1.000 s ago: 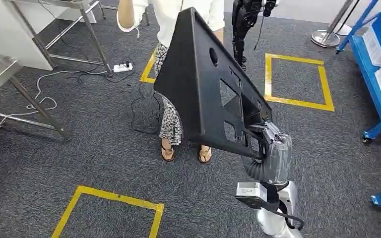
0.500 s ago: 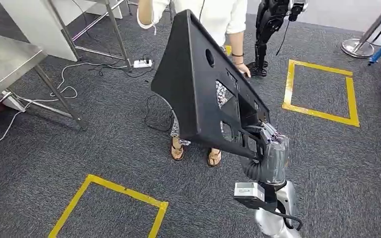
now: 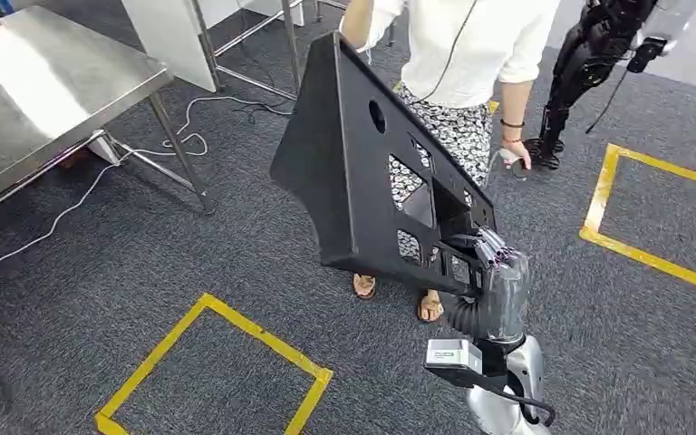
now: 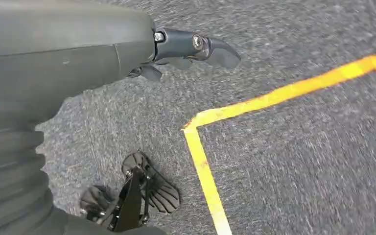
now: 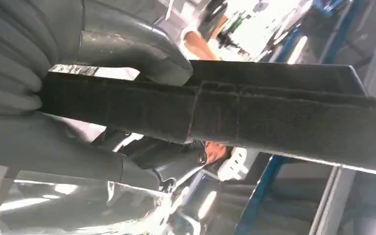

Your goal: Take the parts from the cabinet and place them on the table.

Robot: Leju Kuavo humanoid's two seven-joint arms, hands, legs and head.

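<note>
A large black plastic panel (image 3: 362, 172) with several cut-outs stands tilted in the air in the head view. My right hand (image 3: 498, 276) grips its lower right corner. Close up in the right wrist view, the panel's edge (image 5: 274, 117) runs between the thumb and fingers of my right hand (image 5: 78, 98). In the left wrist view my left hand (image 4: 186, 49) hangs over the grey carpet, fingers loosely curled and holding nothing. A steel table (image 3: 45, 100) stands at the upper left of the head view.
A person (image 3: 462, 54) in a white top and patterned skirt stands right behind the panel. Yellow tape squares (image 3: 217, 362) mark the grey carpet. Cables (image 3: 100, 177) trail under the table. Another robot's dark legs (image 3: 589, 63) stand at the upper right.
The whole view has swung left: the table has come further into the picture, the person and tape squares have slid right, the blue rack has left. The panel stays in my right hand.
</note>
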